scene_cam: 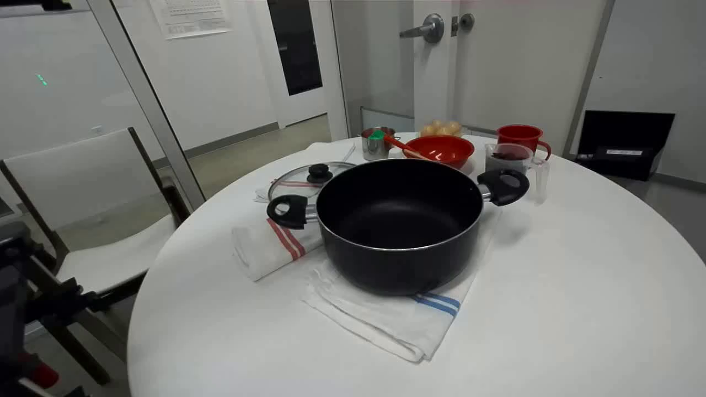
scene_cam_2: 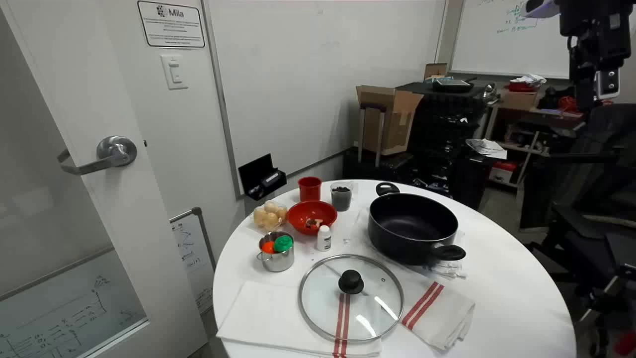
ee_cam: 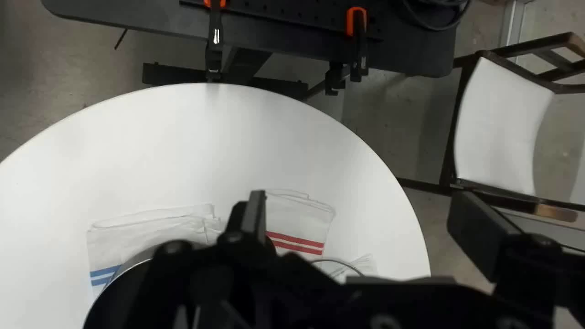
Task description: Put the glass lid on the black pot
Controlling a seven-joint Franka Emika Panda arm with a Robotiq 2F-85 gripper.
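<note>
The glass lid lies on a towel on the round white table, knob up, beside the black pot, in both exterior views [scene_cam: 318,173] [scene_cam_2: 352,283]. Only a bit of its rim [ee_cam: 336,261] shows in the wrist view. The black pot stands uncovered and upright on a folded towel in both exterior views [scene_cam: 400,270] [scene_cam_2: 397,243]. Part of its rim [ee_cam: 130,266] shows in the wrist view, the rest hidden by my gripper. My gripper [ee_cam: 363,221] is open and empty, its fingers wide apart. It hangs high at the upper right in an exterior view [scene_cam_2: 596,84].
Near the lid and pot stand a metal cup [scene_cam_2: 278,259], a white bottle [scene_cam_2: 324,238], a red bowl [scene_cam_2: 310,211], a red cup [scene_cam_2: 310,189], a clear measuring cup [scene_cam_2: 341,199] and eggs [scene_cam_2: 271,216]. A chair [ee_cam: 502,128] stands beside the table [ee_cam: 192,151].
</note>
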